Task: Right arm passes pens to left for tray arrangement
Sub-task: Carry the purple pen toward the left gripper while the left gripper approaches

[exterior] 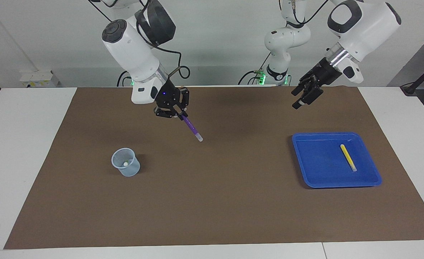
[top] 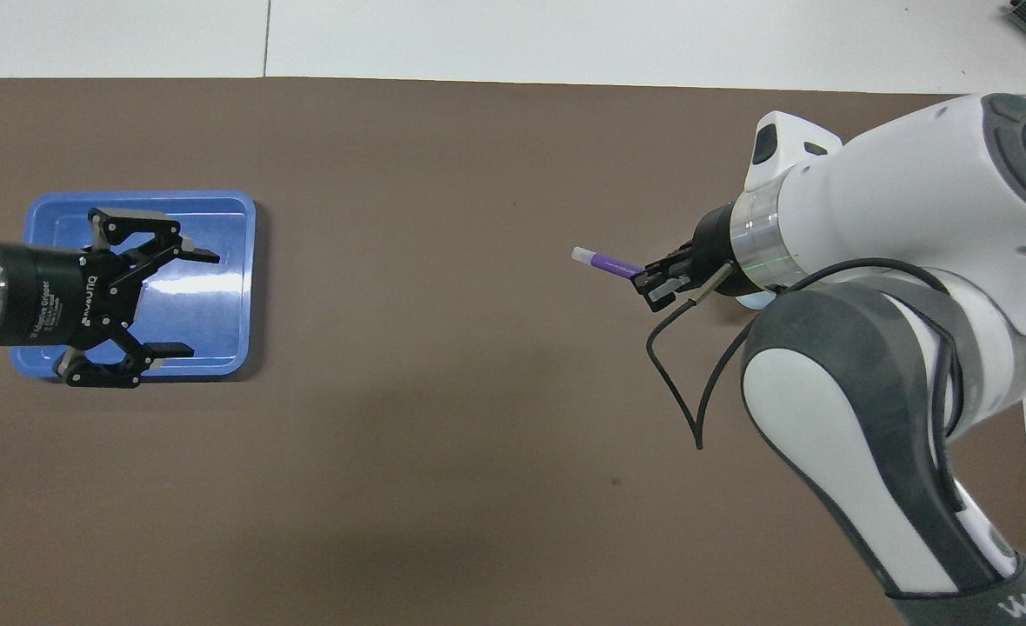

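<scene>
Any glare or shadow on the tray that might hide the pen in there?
Overhead view: a white glare streak crosses the blue tray, and the open left tool hangs over it, hiding the pen. Facing view: no glare, yellow pen plain in the tray, only soft shadows on the brown mat.

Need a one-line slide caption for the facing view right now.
Right hand holds the purple pen above the mat; open left hand waits near the tray holding the yellow pen.
</scene>
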